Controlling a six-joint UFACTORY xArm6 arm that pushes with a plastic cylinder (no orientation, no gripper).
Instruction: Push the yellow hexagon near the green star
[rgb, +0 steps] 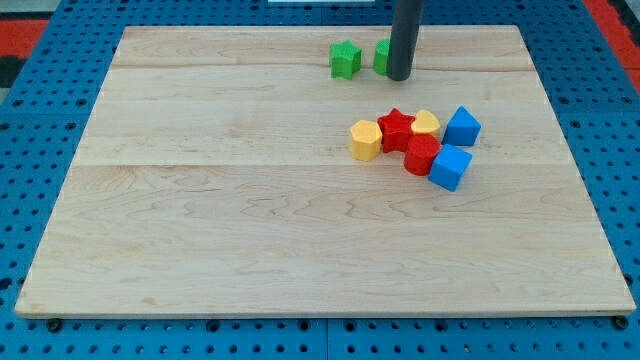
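rod upright; my tip (399, 76) beside green cylinder (344, 59)

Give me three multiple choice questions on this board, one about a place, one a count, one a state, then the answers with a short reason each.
1. Where does the yellow hexagon lie in the cluster?
A. at its left end
B. at its right end
C. away from it, at the view's bottom

2. How many blue blocks are there?
A. one
B. two
C. three

3. What is my tip doing?
A. pressing on the yellow hexagon
C. resting among the blue blocks
B. standing by a green block, apart from the cluster

Answers: 1 A, the hexagon sits left of the red star. 2 B, one blue block lies above another at the right end. 3 B, the rod partly hides a green block, right of the green star.
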